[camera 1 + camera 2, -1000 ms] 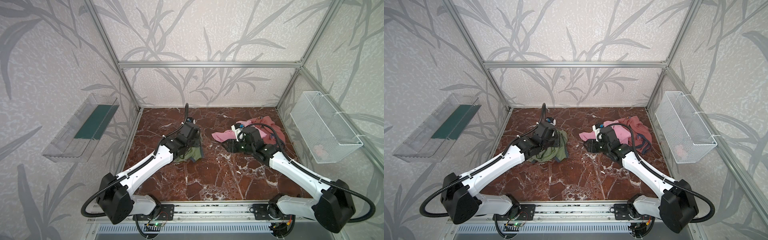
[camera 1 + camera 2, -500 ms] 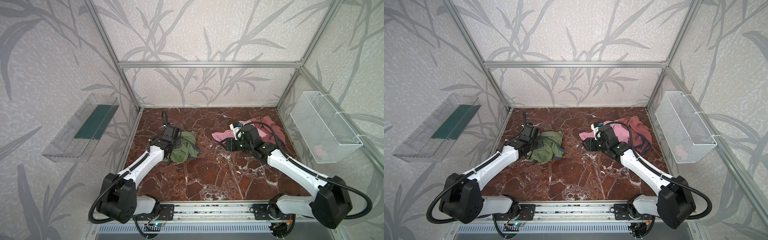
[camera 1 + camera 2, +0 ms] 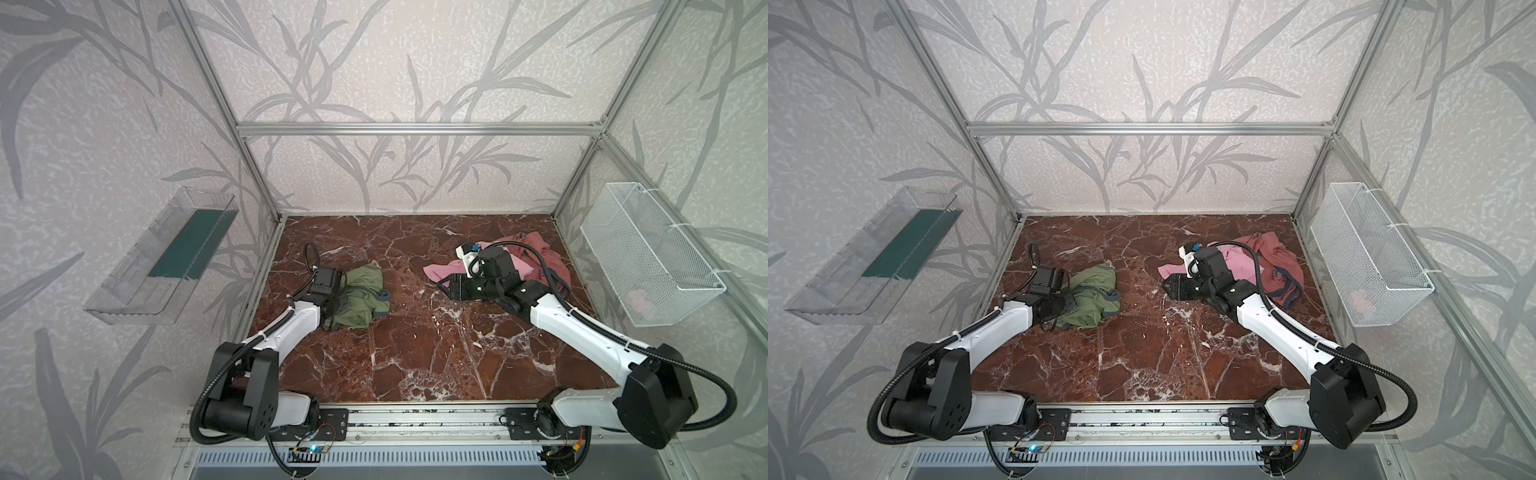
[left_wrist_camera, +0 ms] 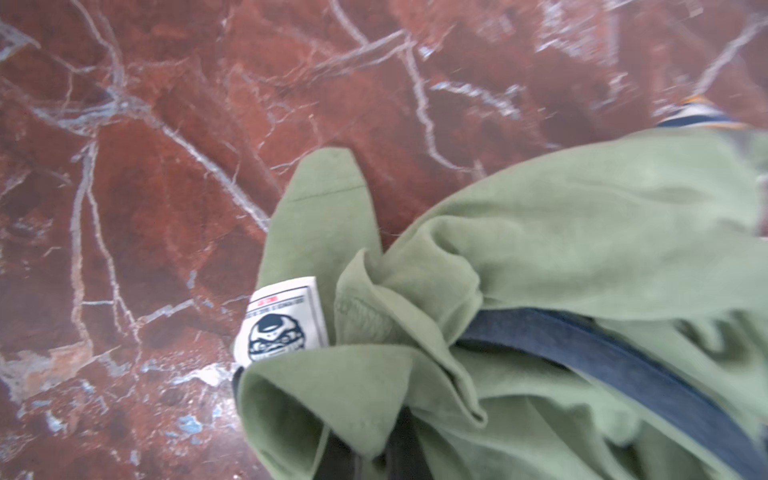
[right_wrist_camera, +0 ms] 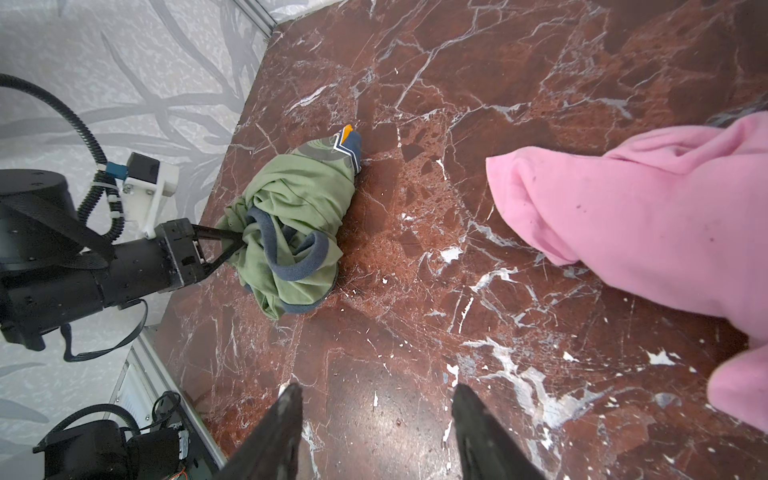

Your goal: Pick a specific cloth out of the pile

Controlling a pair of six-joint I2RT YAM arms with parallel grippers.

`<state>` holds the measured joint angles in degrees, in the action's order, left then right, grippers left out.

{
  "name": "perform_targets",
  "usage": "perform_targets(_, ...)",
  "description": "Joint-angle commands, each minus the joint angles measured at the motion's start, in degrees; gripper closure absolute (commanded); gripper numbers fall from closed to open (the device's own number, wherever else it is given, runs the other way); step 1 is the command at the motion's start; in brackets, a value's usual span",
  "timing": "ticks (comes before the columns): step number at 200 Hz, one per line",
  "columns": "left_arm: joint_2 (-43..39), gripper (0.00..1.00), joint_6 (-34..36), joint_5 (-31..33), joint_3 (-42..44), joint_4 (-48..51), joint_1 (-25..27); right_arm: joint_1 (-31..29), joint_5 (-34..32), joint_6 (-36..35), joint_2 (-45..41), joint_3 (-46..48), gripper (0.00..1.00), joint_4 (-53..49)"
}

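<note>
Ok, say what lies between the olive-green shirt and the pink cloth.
Only bare marble tabletop separates olive-green shirt and light pink cloth, per the right wrist view.

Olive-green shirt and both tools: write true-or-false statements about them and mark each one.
1. The left tool is shut on the olive-green shirt. True.
2. The right tool grips the light pink cloth. False: it is open and empty, beside that cloth.
3. The olive-green shirt lies on the salmon-red shirt. False: bare marble table separates them.
4. The light pink cloth touches the salmon-red shirt. True.
</note>
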<state>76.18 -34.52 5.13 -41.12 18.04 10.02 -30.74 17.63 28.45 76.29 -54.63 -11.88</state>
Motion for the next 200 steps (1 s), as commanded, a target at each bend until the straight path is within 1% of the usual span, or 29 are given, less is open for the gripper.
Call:
perform_targets(1, -4.92, 0.86, -0.09, -1.90, -0.01, 1.96, 0.17, 0.18, -0.12, -0.85, -1.32, -1.43, 0.42, -0.51)
perform_targets(11, -7.28, 0.76, 0.33, -1.90, -0.20, 3.80, 0.34, 0.17, -0.14, -0.76, -1.32, -1.51, 0.42, -0.44)
perform_targets(27, -10.77, 0.66, 0.71, -1.89, -0.48, 6.53, 0.73, 0.22, -0.05, -0.59, -1.20, -1.62, 0.42, -0.19)
perform_targets(48, -14.36, 0.63, 1.27, -0.70, -2.11, 11.31, 1.76, 0.17, 0.26, -0.28, -0.80, -1.88, 0.42, 0.18)
perform_targets(66, -16.24, 0.65, 2.94, -0.87, -3.37, 12.89, 3.40, 0.15, 0.56, 0.11, -0.59, -1.87, 0.42, 0.79)
perform_targets(87, -15.87, 0.65, 4.40, -2.96, -3.53, 10.64, 6.67, 0.08, 1.03, 0.54, -0.27, -1.64, 0.42, 1.33)
perform_targets(115, -10.89, 0.69, 3.58, -3.92, -2.64, 5.50, 11.90, 0.12, 1.07, 1.00, -0.18, -1.29, 0.42, 1.60)
perform_targets(138, -6.09, 0.71, 0.80, -6.57, -0.50, -0.64, 12.48, 0.13, 0.58, 0.95, -0.69, -1.08, 0.42, 1.06)
perform_targets(155, -2.93, 0.72, -0.51, -6.80, 0.90, -5.61, 12.48, 0.13, 0.17, 0.82, -0.75, -1.08, 0.42, 0.64)
perform_targets(171, 0.38, 0.73, -0.93, -5.18, 0.99, -8.18, 12.40, 0.07, 0.10, 0.58, -0.16, -1.60, 0.42, 0.37)
perform_targets(200, 6.12, 0.74, -1.64, 1.70, -1.09, -9.09, 11.83, 0.12, 0.15, -0.14, 1.76, -3.87, 0.42, -0.57)
